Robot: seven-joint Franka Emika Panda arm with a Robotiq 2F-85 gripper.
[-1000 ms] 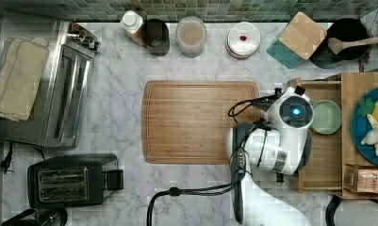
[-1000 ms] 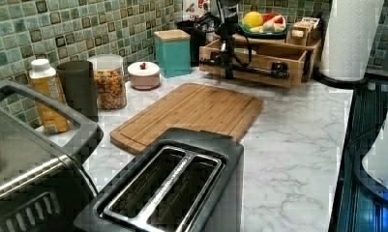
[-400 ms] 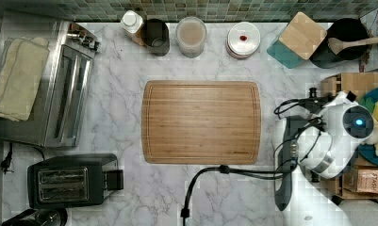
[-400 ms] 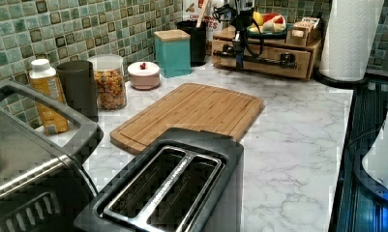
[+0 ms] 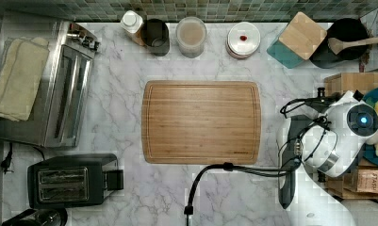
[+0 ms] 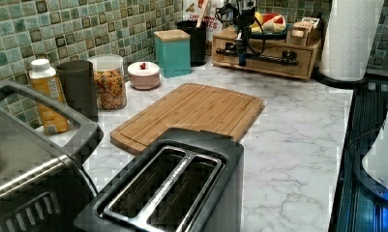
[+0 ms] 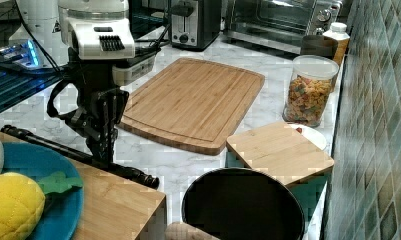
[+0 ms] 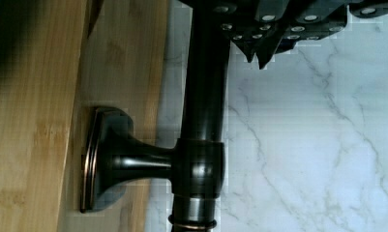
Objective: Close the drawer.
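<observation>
One black two-finger gripper [image 7: 104, 150] sits w/ jaws shut, pressed against the long black bar handle [image 7: 78, 155] of the shallow light-wood drawer [image 6: 266, 52], now pushed nearly flush beneath the shelf. Closing's about done; next: back off.

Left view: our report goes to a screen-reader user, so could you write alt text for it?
At the far end of a marble counter, the robot's pincer meets the black bar handle of a wooden drawer that looks pushed in. A cutting board lies mid-counter, a toaster nearest.
</observation>
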